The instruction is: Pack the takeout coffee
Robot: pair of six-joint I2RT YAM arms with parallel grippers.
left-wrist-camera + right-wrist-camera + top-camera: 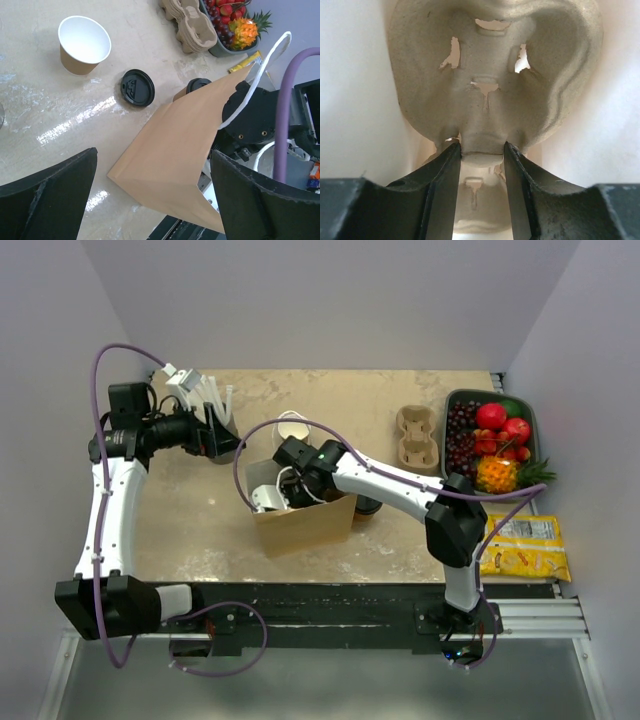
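The takeout coffee (pixel 193 86), a kraft cup with a black lid, stands to the right of the brown paper bag (pixel 182 145). In the top view it peeks out (pixel 368 505) at the bag's right side (pixel 310 520). My right gripper (pixel 481 148) is inside the bag, partly open around the middle bridge of a pulp cup carrier (pixel 490 75). In the top view that gripper (pixel 290 490) reaches into the bag's open top. My left gripper (pixel 154 152) is wide open and empty, looking down on the bag from the far left (pixel 218 435).
A lidless brown cup (pixel 82 45) and a loose black lid (pixel 137 87) sit behind the bag. Stacked pulp carriers (pixel 418 435) and a fruit tray (pixel 532 430) are at the back right. A yellow snack packet (pixel 520 545) lies front right. A grey cup of straws (pixel 205 395) is beside my left gripper.
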